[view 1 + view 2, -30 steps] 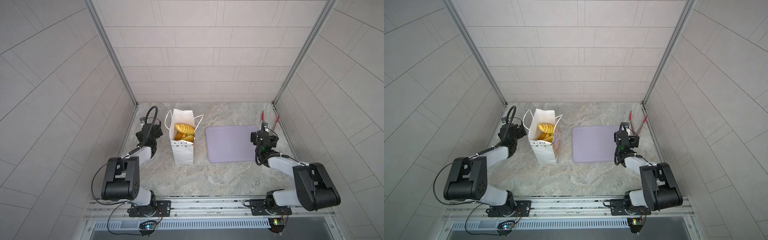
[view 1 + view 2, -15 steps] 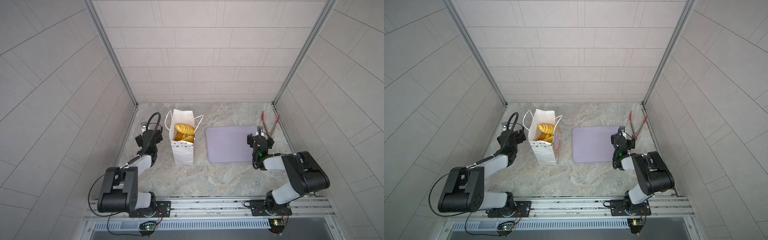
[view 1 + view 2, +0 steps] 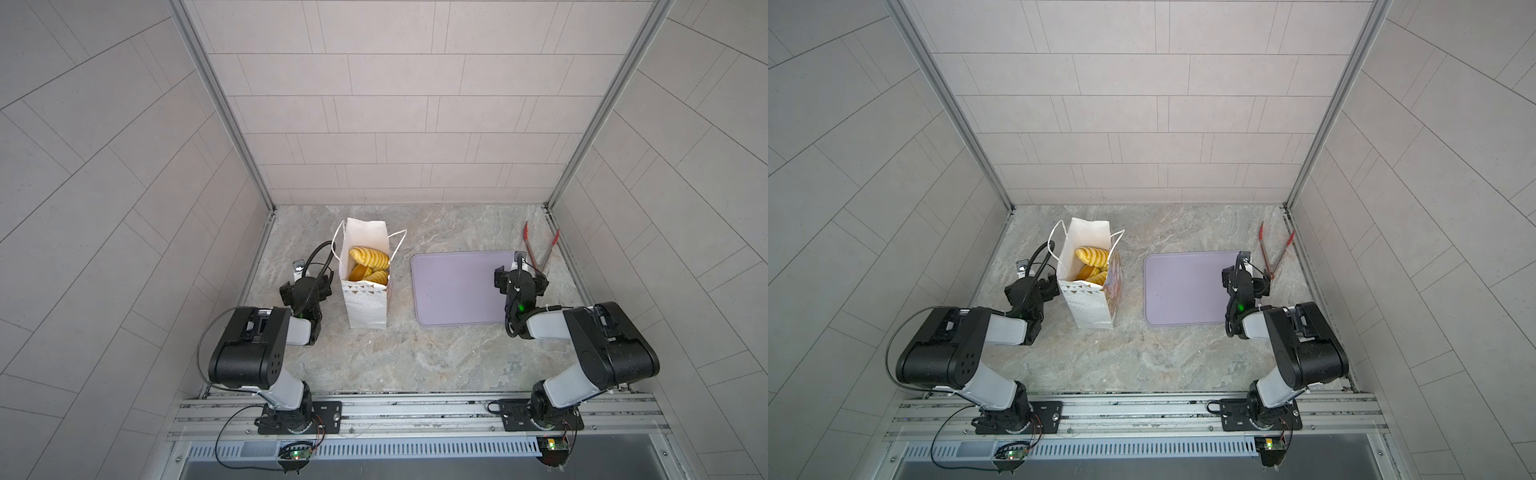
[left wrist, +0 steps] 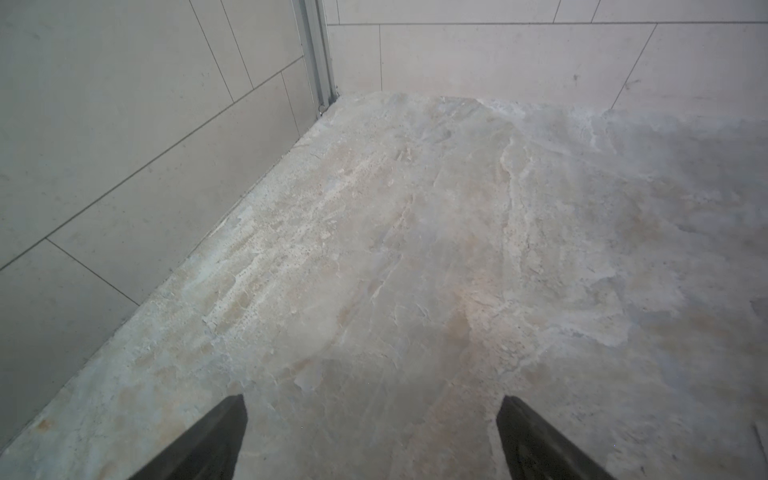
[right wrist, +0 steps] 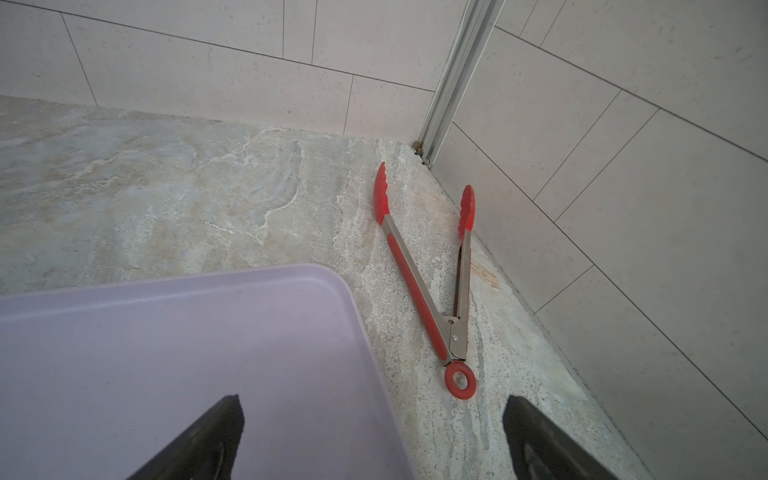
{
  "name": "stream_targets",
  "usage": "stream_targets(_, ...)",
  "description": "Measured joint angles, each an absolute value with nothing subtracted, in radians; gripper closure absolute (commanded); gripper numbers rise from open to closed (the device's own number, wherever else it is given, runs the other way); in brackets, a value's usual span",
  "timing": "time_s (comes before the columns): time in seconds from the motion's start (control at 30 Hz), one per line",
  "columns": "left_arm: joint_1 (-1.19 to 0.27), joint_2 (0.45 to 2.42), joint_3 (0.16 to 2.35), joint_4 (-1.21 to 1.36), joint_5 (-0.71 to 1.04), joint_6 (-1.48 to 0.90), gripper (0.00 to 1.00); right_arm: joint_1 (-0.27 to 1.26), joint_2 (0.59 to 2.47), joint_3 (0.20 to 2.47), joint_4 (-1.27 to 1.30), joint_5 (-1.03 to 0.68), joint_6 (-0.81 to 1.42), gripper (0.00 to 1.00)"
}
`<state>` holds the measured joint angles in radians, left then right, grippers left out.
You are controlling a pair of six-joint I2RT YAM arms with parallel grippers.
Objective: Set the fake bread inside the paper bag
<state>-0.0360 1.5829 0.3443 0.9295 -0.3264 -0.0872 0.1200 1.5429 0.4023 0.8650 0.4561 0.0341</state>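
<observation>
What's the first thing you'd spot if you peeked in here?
The shiny golden fake bread, piled inside the white paper bag standing left of the middle. Next, the bright red tongs lying open by the right wall, beside the flat lilac tray.

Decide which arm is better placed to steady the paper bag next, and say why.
Probably left: the left hand, open, sits beside the paper bag; the right hand is at the lilac tray's far edge.
</observation>
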Motion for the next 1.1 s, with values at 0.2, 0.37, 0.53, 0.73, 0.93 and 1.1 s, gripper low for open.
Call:
stream_targets(0.2,-0.043,1.592,0.377,0.926,-0.35,-0.078,0.0,0.117,1.543,0.408,0.863,0.45,0.034,0.01)
stream_targets(0.37,-0.046,1.592,0.377,0.931,-0.359,-0.075,0.0,0.117,1.543,0.407,0.864,0.448,0.034,0.01)
stream_targets(0.53,-0.048,1.592,0.377,0.931,-0.363,-0.07,0.0,0.117,1.543,0.408,0.863,0.445,0.034,0.01)
stream_targets(0.73,-0.049,1.592,0.377,0.931,-0.365,-0.07,0.0,0.115,1.543,0.408,0.856,0.435,0.034,0.01)
stream_targets(0.93,-0.053,1.592,0.355,0.971,-0.377,-0.073,0.0,0.115,1.542,0.397,0.883,0.429,0.033,0.01)
stream_targets(1.1,-0.052,1.594,0.253,1.06,-0.408,-0.085,0.0,0.116,1.566,0.278,1.046,0.431,0.033,0.01)
